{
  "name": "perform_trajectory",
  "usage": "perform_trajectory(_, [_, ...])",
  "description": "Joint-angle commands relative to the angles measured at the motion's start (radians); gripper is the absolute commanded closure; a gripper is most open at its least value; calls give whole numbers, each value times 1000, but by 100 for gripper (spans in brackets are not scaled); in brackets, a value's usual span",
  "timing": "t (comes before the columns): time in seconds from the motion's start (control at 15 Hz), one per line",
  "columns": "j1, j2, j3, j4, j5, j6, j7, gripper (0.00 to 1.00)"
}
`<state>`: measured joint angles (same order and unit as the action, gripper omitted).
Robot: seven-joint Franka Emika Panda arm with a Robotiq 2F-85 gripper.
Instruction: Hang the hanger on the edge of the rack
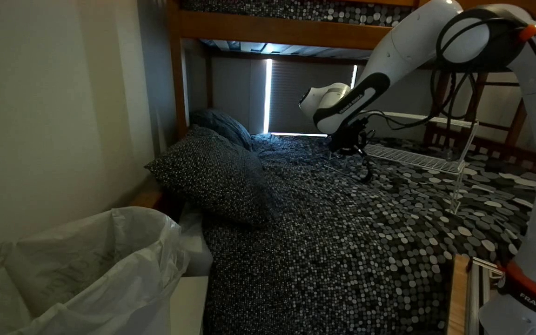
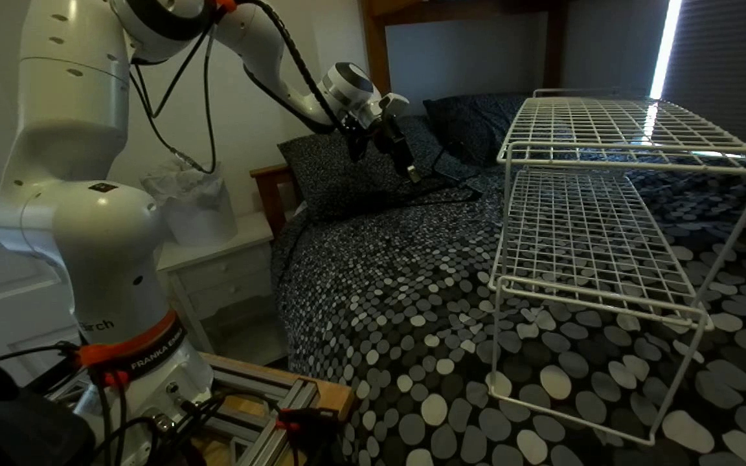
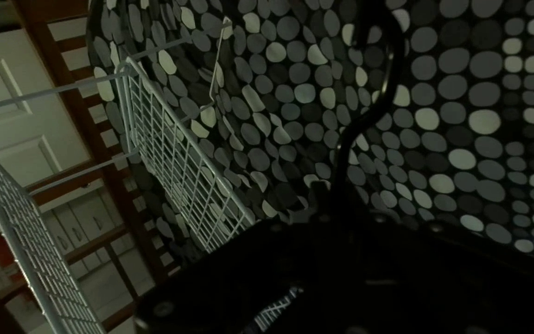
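Hanging above spotted bedspread (image 2: 379, 291), gripper (image 2: 413, 172) seems closed on black hanger (image 3: 355, 127). White rack (image 2: 606, 298) stands on bedspread; blind (image 1: 289, 97) lowered.

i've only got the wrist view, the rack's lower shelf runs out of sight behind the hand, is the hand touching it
Observer: No. An exterior view shows a gap between the hand and the white wire rack.
Operator: good, right of the hanger i get only bedspread, what's past it
Observer: Dark pillows, at that end of the bed in both exterior views.
Operator: anything standing beside the bed
Observer: Yes, a white nightstand with a bag-lined bin on top.
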<state>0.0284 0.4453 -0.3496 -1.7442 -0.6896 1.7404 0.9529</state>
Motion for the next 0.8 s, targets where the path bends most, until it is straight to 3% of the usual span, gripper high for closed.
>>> perform_trajectory(0.0, [-61,-117,38,-182,-96,137,32,98])
perform_trajectory(0.33, [-128,-183,32,-324,-258,296,78,98])
perform_trajectory(0.4, [-130,-129,52,-243,-215,237,53,91])
perform_trajectory(0.73, [-152,-156,53,-283,-240,269,57,91])
